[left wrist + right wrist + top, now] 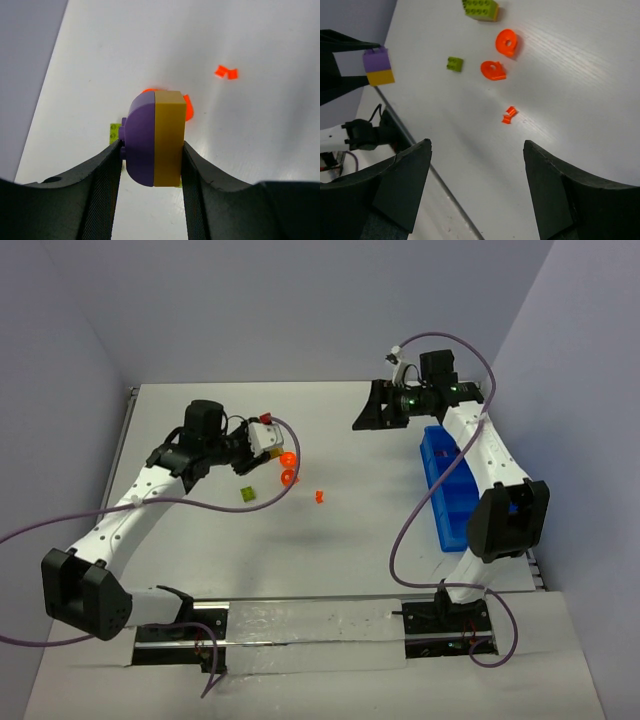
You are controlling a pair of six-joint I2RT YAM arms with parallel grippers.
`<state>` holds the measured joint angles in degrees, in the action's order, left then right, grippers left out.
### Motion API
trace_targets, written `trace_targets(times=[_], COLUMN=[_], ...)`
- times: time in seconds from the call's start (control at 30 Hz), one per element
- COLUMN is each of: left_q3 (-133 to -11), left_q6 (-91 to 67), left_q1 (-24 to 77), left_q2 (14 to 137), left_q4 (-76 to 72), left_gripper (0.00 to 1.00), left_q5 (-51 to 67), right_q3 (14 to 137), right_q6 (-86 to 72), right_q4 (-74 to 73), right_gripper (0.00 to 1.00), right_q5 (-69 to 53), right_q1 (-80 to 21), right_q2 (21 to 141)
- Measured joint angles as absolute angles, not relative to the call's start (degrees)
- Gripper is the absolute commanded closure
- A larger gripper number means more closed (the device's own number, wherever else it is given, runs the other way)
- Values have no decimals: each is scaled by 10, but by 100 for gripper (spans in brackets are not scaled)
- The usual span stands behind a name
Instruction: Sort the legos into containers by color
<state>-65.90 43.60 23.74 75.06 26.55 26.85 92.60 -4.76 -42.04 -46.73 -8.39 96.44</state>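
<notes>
My left gripper is shut on a purple and a yellow lego stuck together, held above the table. Under it lie two rounded orange legos, a small lime-green brick and a tiny orange piece. The right wrist view shows the same held pair, the small green brick, both orange rounds, the tiny orange piece and a larger lime-green brick. My right gripper hangs open and empty near the back of the table. The blue tray of containers lies at the right.
Grey walls close in the table on the left, back and right. A purple cable loops from each arm over the table's near half. The tray lies partly under the right arm's upper links.
</notes>
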Motion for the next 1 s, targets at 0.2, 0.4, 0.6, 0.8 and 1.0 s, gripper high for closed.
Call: trace_targets(times=[0.2,0.4,0.6,0.8,1.0], left_q3=[-659,-641,-638,-638,-638], left_q6=[543,607,612,611,607], left_q1=[266,305,336,345,351], left_q2=[738,700,698,709,711], left_q4=[350,387,389,388,386], left_gripper=[100,100,100,100,100], left_q5=[318,320,317,313,311], right_q3=[926,915,902,894,892], right_q6=[-69,-94,-128,-142,-146], right_q4=[-421,-417,-407,-400,-390], right_gripper=[19,20,20,19,20], right_q5=[-479,-479,-488,-503,-522], right_q1=[-147,-228,-278,-299,-317], right_q2=[964,966,975,981,988])
